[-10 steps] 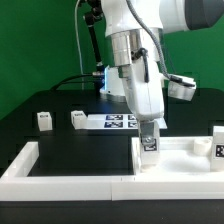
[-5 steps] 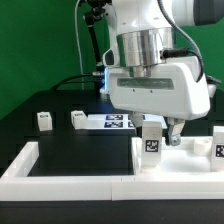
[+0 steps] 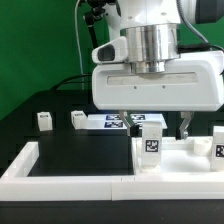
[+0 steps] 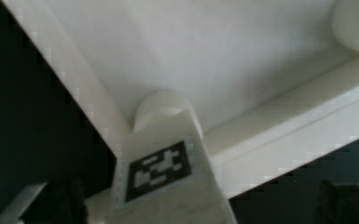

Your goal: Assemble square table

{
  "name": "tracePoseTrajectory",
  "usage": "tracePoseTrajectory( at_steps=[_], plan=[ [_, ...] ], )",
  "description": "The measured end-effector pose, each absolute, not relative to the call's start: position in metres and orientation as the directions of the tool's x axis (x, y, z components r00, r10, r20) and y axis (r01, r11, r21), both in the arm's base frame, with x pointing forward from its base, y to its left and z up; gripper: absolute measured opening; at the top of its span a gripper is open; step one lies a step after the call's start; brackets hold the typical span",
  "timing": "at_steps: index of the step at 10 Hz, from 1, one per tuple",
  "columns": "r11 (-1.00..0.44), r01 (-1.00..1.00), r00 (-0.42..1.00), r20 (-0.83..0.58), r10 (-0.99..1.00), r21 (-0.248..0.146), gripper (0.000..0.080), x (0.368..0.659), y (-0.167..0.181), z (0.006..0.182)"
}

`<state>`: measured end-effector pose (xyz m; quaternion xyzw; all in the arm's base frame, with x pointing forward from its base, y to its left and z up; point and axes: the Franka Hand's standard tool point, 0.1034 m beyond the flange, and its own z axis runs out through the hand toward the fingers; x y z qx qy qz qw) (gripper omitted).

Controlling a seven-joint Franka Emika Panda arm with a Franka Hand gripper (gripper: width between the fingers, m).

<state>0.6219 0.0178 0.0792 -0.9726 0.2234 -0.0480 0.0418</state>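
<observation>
Leg (image 3: 150, 141) standing upright at a corner of the square panel (image 3: 188, 160)
Fingers (image 3: 184, 126) hang released, spread wide either side of the leg, clear of it.

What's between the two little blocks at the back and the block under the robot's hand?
The marker board, with its black-and-white tags, lies there. The exterior view shows it; the wrist view does not.

White parts on black.
The leg (image 3: 150, 130) and panel (image 3: 190, 160) are white, the leg's square tag (image 3: 151, 146) black-and-white; tabletop (image 3: 80, 152) black, backdrop (image 3: 35, 50) green.
</observation>
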Motion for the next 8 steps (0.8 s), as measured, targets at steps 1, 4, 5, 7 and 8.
tracePoseTrajectory(
  at_steps=[1,4,5,7,8],
  plan=[
    [-0.889,-0.446,0.888,0.072,-0.454,-0.104,0.0649,0.6217,0.0175,0.0787],
    [-0.807,-0.581,0.808,0.043,-0.587,-0.104,0.0298,0.6174,0.0141,0.0758],
    [-0.771,-0.628,0.773,0.036,-0.634,-0.105,0.0298,0.6179,0.0130,0.0761],
    [-0.622,-0.775,0.626,-0.001,-0.780,-0.113,0.0296,0.6195,0.0122,0.0760],
    [-0.507,-0.853,0.514,-0.031,-0.857,-0.124,0.0296,0.6198,0.0130,0.0754]
  ],
)
